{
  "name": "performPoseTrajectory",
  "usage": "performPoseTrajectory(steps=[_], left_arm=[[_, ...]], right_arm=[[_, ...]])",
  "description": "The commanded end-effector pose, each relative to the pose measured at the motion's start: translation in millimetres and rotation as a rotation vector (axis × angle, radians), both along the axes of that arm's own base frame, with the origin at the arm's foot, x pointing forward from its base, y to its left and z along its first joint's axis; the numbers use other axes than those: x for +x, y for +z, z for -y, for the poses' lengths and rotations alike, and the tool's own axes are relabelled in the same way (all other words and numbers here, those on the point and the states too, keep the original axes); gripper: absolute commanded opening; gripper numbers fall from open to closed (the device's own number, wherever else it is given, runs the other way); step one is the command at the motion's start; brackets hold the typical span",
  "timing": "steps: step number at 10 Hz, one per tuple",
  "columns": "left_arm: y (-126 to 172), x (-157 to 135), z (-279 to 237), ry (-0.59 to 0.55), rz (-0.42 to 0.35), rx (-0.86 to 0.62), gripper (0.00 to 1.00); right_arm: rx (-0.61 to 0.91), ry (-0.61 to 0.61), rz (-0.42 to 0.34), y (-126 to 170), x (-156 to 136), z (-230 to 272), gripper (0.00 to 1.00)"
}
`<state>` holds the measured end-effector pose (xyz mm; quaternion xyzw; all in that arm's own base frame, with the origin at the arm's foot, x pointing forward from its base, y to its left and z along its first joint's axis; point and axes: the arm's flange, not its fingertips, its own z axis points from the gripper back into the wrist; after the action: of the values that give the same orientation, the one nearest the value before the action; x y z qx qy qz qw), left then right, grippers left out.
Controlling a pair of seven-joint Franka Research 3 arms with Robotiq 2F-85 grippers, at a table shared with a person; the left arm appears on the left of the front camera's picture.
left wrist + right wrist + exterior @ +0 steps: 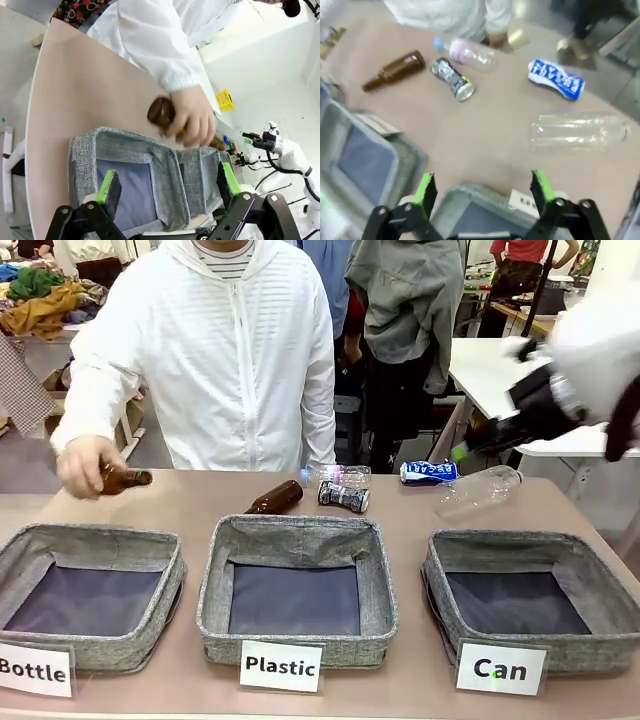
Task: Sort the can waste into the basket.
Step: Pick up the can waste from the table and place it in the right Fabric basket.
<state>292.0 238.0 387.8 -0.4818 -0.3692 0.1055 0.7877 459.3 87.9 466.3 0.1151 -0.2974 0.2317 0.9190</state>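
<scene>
Three baskets (90, 535) (300, 528) (520, 540), two cans (428, 472) (343, 497), two brown bottles (275, 498) (125, 479), two plastic bottles (478, 490) (340, 475).

The "Bottle" sign (35, 670) stands before the left basket (90, 536) at seven o'clock, the "Plastic" sign (281, 666) before the middle basket (298, 527) at six, and the "Can" sign (500, 669) before the right basket (520, 540) at five. The blue can (428, 472) bears white lettering too small to read.

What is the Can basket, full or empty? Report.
Empty. The Can basket shows bare dark lining; the blue and white can lies on the table beyond it, and the black can beyond the Plastic basket.
</scene>
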Motion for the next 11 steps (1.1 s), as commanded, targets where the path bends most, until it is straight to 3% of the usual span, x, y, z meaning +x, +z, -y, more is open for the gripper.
performPoseTrajectory(steps=[1, 2, 3, 4, 6, 8, 9, 11], left_arm=[[-1, 1, -2, -0.001, 0.038, -0.002, 1.0], [0, 0, 0, 0.0, 0.0, 0.0, 1.0], [36, -32, -35, 0.064, 0.139, -0.035, 1.0], [57, -65, -58, 0.071, 0.23, -0.094, 1.0], [79, -88, -79, 0.108, 0.336, -0.142, 1.0], [85, -100, -83, 0.091, 0.378, -0.186, 1.0], [85, -102, -81, 0.079, 0.379, -0.192, 1.0], [90, -112, -77, 0.043, 0.39, -0.182, 1.0]], right_arm=[[0.136, -0.085, -0.045, 13, -8, 24, 1.0], [0.136, -0.085, -0.045, 13, -8, 24, 1.0], [0.136, -0.085, -0.045, 13, -8, 24, 1.0], [0.136, -0.085, -0.045, 13, -8, 24, 1.0], [0.029, -0.059, -0.061, 9, 13, 19, 1.0], [-0.084, 0.008, -0.094, 20, 76, -7, 1.0], [-0.21, 0.055, -0.069, 18, 115, -25, 1.0], [-0.43, 0.17, -0.007, 11, 161, -49, 1.0]])
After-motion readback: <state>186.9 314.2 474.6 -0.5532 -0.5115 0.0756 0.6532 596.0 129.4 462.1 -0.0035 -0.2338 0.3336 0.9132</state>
